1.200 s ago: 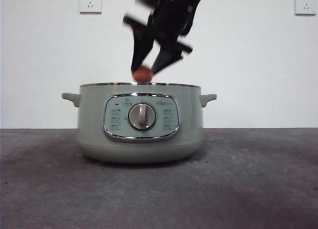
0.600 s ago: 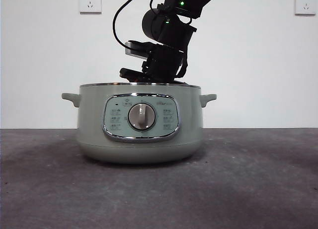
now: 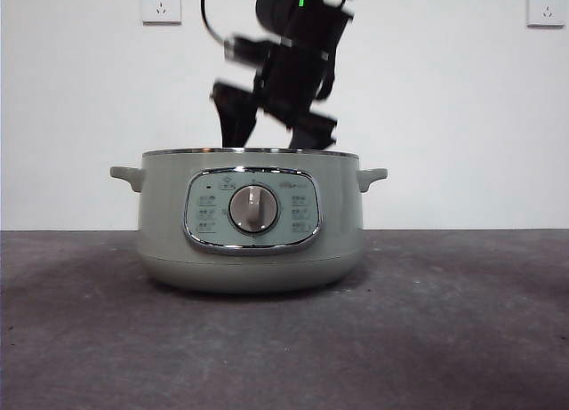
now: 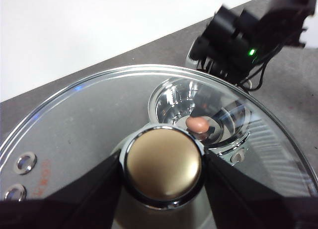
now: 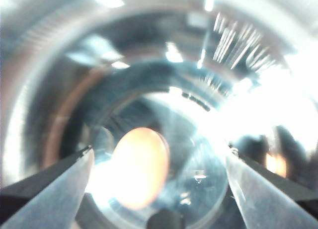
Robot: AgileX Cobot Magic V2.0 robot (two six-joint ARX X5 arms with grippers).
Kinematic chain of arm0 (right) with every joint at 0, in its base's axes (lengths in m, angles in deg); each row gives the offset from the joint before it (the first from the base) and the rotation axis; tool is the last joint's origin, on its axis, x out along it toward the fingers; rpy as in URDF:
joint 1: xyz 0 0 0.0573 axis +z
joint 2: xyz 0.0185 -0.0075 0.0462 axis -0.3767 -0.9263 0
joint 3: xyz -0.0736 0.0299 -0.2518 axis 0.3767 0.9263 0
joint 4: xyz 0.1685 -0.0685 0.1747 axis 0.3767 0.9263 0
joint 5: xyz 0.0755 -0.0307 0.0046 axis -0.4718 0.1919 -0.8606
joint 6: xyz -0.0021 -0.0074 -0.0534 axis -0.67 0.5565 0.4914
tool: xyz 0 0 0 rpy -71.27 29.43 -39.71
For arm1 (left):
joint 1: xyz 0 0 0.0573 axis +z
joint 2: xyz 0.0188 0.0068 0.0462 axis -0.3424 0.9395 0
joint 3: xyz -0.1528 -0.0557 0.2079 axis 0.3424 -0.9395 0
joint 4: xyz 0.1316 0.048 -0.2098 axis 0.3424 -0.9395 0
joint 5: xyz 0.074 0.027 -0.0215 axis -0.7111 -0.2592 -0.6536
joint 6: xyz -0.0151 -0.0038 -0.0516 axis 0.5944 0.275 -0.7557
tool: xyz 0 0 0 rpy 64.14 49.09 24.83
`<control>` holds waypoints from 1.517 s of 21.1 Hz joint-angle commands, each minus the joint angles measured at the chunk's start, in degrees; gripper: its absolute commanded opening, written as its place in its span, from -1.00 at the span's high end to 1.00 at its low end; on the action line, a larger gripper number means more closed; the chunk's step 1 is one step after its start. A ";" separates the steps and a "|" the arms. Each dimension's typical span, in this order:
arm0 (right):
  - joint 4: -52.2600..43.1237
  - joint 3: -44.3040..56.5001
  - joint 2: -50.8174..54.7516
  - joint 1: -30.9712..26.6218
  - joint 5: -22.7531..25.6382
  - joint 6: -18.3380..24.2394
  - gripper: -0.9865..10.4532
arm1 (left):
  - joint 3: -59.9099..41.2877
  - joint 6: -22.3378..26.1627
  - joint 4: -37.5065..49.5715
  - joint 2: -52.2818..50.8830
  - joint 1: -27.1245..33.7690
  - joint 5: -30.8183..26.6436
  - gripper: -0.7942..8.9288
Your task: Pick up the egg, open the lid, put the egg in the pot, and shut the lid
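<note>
Egg lies loose in pot. Right gripper spread, empty, over rim; left gripper clamps lid knob. Risk: lid clips right arm if lowered early.

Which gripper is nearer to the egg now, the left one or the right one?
Right. The right gripper hangs open directly above the egg inside the pot; the left gripper holds the lid's knob, away from the pot.
</note>
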 commanded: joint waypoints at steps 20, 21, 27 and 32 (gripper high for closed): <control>23.93 -1.49 41.27 0.22 1.33 -0.42 0.06 | 0.46 -0.07 15.91 20.61 -6.97 10.73 0.85; 23.93 -1.49 43.21 0.22 1.33 -0.55 0.06 | 0.46 -0.09 17.05 22.71 -7.98 10.71 0.85; 23.98 -1.49 53.72 0.24 1.36 -2.14 0.06 | 0.46 -0.07 25.75 35.21 -13.49 8.76 0.85; 23.98 -1.49 58.66 0.24 1.40 -2.75 0.06 | 0.46 1.22 27.34 41.38 -15.39 5.57 0.85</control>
